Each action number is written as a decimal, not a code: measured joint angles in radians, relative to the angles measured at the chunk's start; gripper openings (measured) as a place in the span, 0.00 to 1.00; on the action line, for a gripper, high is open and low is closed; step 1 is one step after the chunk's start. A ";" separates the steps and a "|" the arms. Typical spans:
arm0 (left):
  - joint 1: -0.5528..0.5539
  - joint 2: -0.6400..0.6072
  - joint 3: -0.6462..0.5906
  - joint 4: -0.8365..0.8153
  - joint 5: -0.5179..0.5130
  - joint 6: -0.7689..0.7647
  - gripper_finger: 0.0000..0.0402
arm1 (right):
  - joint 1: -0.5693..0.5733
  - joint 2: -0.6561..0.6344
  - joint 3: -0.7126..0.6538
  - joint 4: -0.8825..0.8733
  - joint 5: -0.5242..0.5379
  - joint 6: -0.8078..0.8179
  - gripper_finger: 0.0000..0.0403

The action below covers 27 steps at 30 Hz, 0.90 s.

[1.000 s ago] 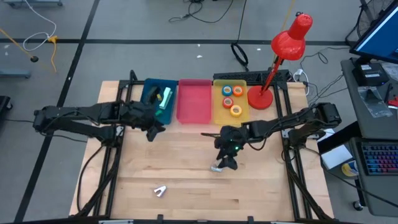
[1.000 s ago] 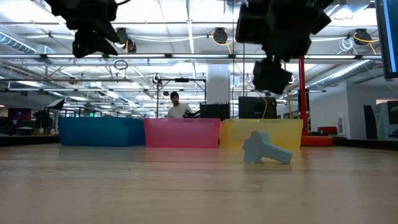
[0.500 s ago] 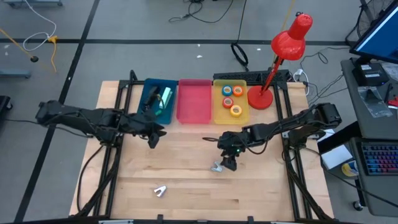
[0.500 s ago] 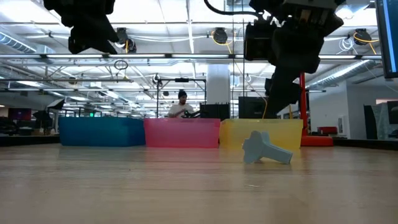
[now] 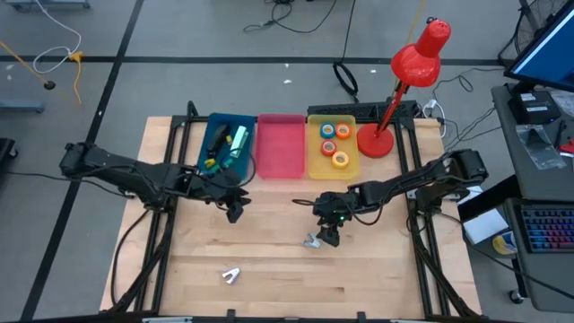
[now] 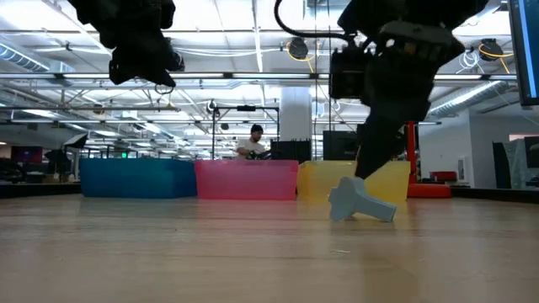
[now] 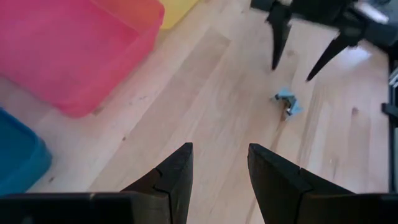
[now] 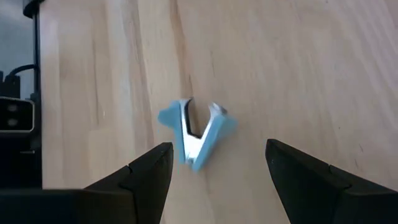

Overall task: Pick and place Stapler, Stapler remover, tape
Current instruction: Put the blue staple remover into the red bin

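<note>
Pale-blue staple remover (image 8: 196, 132), metal claws apart, flat on wood

Over the last second the left pincer (image 5: 235, 212) leaves the blue bin (image 5: 215, 129) and now hangs over bare bench (image 5: 269, 260) just in front of the bins, its fingers apart and holding nothing. The right pincer (image 5: 328, 235) drops lower, so its spread fingers now stand right over the blue staple remover (image 8: 198, 132). The person (image 6: 252, 143) beyond the bins shifts slightly rightward.
</note>
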 joint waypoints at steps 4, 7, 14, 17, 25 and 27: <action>0.000 -0.006 0.000 -0.001 0.000 -0.006 0.38 | 0.000 0.068 0.001 0.072 -0.003 0.001 0.62; 0.000 -0.008 0.000 0.001 0.000 -0.015 0.38 | 0.000 0.110 0.001 0.107 -0.002 0.010 0.62; -0.006 -0.007 0.000 -0.006 0.001 -0.022 0.38 | 0.002 0.144 0.001 0.102 -0.001 0.016 0.54; -0.006 -0.007 0.000 -0.006 0.001 -0.021 0.38 | 0.001 0.145 0.002 0.103 0.001 0.022 0.47; -0.006 -0.007 0.000 -0.006 0.000 -0.017 0.38 | 0.002 0.145 0.002 0.108 -0.002 0.034 0.27; -0.006 -0.007 0.000 -0.007 0.000 -0.017 0.38 | 0.002 0.145 0.002 0.111 0.003 0.034 0.21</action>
